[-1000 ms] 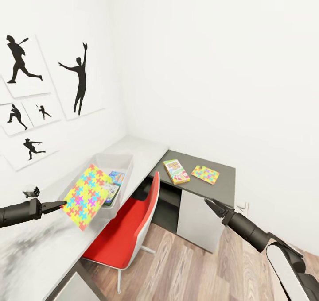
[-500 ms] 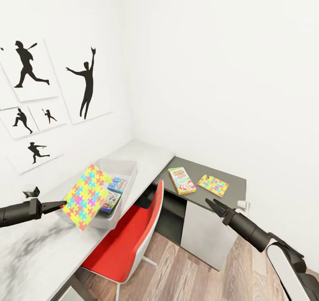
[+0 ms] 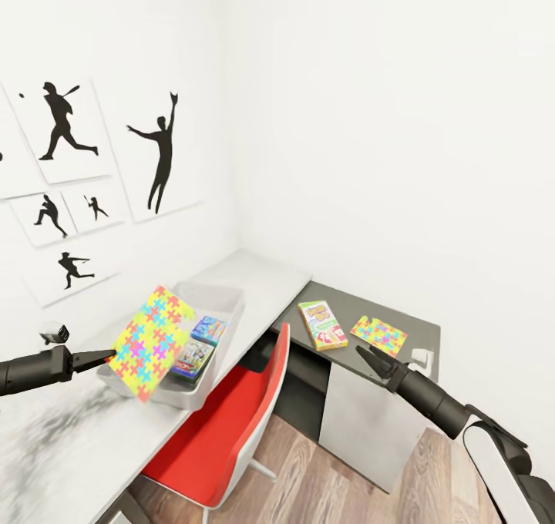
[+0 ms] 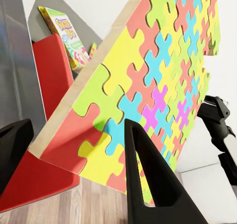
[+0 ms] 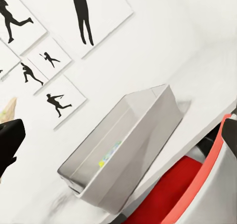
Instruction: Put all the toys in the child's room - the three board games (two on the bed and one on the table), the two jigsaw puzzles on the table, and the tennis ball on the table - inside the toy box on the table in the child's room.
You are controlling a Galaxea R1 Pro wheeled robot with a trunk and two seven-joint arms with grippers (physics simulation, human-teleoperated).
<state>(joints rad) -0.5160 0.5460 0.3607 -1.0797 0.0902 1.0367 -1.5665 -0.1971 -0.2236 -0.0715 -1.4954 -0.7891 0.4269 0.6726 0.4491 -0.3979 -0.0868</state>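
Observation:
My left gripper [image 3: 108, 357] is shut on the edge of a jigsaw puzzle [image 3: 150, 343], a flat tilted box held in the air just in front of the toy box [image 3: 223, 297]. In the left wrist view the fingers [image 4: 148, 184] clamp the puzzle [image 4: 148, 81]. Two board games [image 3: 202, 341] lie inside the grey bin on the pale table [image 3: 266, 273]. The Skip-Bo board game [image 3: 322, 324] and a second jigsaw puzzle [image 3: 378, 334] lie on the dark desk section [image 3: 420, 331]. My right gripper [image 3: 364, 356] hovers open by that section's front edge. The tennis ball and the bed are out of view.
A red chair [image 3: 231, 424] is tucked under the table between my arms. Black silhouette posters [image 3: 158, 154] hang on the white wall. Wood floor [image 3: 324, 478] lies below. The right wrist view looks at the toy box [image 5: 128, 145] and the chair [image 5: 197, 184].
The whole head view has shifted, so the camera has moved and the desk corner sits farther right. Both arms keep their pose, and the puzzle stays in the left gripper.

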